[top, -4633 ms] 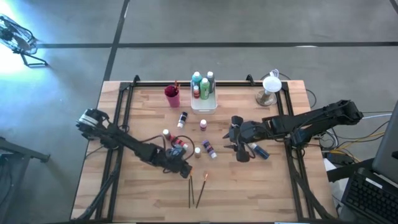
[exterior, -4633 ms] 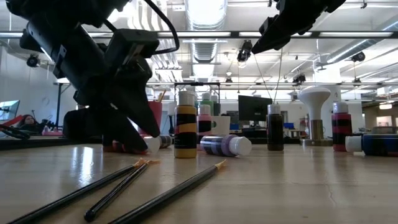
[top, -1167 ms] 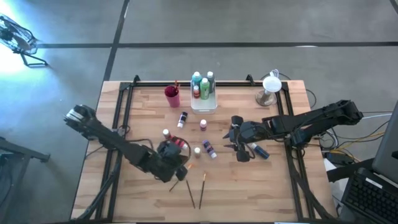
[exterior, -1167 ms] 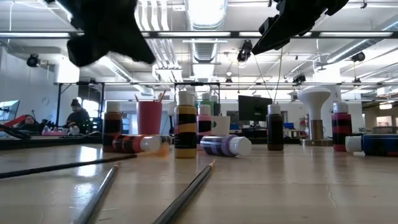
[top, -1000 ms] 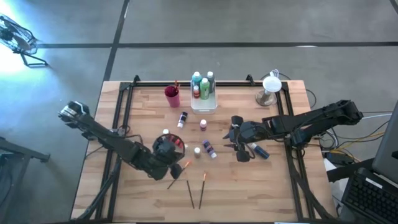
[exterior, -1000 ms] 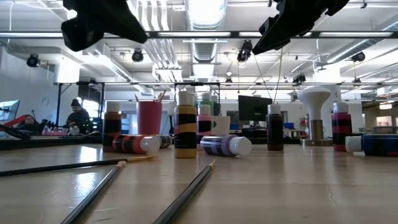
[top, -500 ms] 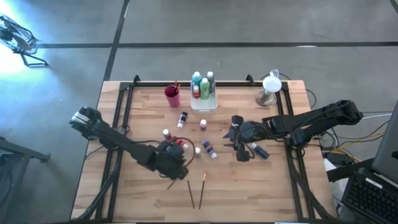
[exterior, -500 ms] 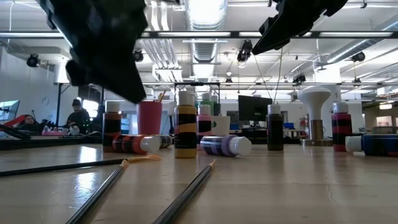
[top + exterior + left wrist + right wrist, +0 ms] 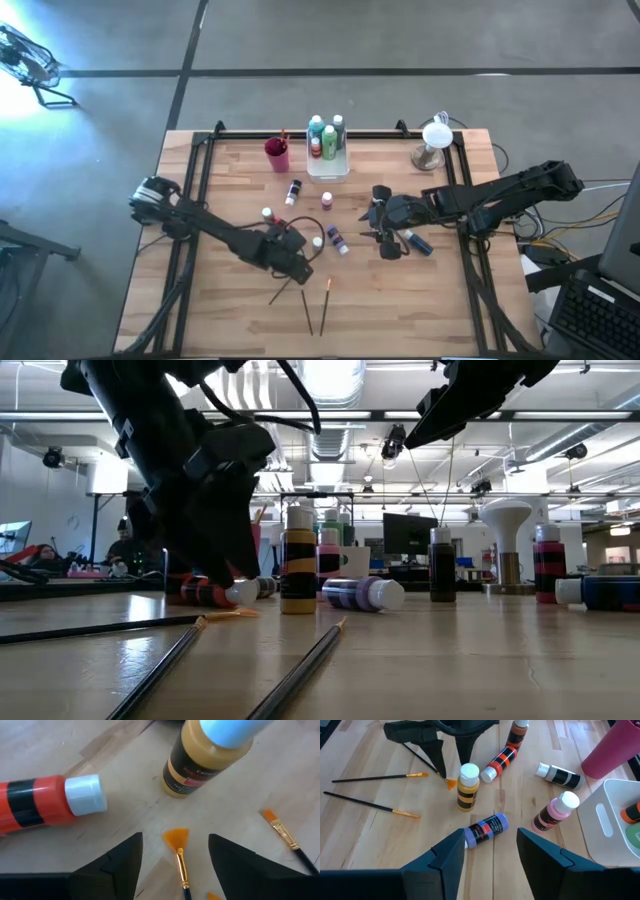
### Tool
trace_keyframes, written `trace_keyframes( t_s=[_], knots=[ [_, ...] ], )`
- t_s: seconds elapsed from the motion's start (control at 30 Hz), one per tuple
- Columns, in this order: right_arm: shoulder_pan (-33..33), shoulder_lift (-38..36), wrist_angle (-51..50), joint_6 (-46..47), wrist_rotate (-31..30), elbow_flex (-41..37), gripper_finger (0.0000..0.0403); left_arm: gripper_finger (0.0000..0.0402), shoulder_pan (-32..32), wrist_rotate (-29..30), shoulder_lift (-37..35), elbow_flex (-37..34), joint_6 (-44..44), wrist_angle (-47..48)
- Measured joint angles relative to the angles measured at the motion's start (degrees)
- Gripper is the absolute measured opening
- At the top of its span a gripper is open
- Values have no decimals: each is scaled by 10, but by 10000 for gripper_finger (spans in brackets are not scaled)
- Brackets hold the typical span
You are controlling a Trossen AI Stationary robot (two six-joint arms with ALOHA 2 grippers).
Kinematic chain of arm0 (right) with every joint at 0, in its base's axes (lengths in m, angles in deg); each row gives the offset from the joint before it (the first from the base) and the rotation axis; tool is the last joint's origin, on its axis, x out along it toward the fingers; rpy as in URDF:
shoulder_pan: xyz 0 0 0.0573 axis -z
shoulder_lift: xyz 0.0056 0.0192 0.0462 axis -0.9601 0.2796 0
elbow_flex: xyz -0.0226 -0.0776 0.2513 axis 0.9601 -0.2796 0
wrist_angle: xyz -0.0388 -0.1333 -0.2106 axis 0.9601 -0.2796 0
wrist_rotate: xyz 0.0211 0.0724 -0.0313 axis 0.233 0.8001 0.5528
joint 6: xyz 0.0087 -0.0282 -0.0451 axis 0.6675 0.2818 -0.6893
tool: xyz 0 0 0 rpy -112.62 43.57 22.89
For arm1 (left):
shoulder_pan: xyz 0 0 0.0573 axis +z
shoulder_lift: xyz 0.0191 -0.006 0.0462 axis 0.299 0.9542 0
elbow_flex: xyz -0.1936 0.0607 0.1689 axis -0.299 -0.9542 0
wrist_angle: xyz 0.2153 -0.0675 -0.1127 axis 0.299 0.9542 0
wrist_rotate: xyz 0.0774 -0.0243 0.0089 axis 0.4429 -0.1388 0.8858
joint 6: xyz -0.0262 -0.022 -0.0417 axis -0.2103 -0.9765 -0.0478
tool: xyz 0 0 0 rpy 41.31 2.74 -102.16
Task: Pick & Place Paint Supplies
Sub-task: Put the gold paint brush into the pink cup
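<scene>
The left gripper (image 9: 175,851) is hanging low over the table (image 9: 420,310) with its two dark fingers (image 9: 120,865) spread wide, and nothing is between them but a fan-tipped paintbrush (image 9: 179,854) lying flat on the wood. The orange bristles are sitting right in the gap; the handle is running back underneath the gripper, so its long axis lies fore-and-aft between the fingers rather than across them. To my eye the fingers are straddling it without touching.

Just ahead of the fingertips an ochre bottle (image 9: 202,760) is standing upright, and to one side a red bottle (image 9: 47,805) is lying down, cap toward the brush. Both are crowding the bristle end, so a closing pinch looks safest. Off to the other side a second brush (image 9: 282,832) is lying well apart, with bare wood around it.

The right gripper (image 9: 490,845) is waiting farther off, fingers parted and holding nothing, above a purple bottle (image 9: 485,830) lying on its side; the left arm is clearly the nearer one to the brush.

Beyond everything, at the far edge, the magenta cup (image 9: 277,153) and white tray (image 9: 329,170) are standing side by side.
</scene>
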Motion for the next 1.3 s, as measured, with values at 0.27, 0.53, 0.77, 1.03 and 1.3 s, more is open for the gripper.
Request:
trace_keyframes(
  t_s=[0.27,0.53,0.77,1.03,1.3],
  knots=[
    [0,0,0,0,0,0,158,229,0,0,26,0,0,-31],
    [0,0,0,-4,1,0,139,228,0,-4,59,5,-4,-41],
    [0,0,0,-5,1,0,129,208,0,-4,60,5,-19,-42],
    [0,0,0,-5,1,0,138,123,-3,-4,61,4,-37,-44],
    [0,0,0,-5,1,0,161,41,-5,-14,61,4,-48,-29]
  ],
)
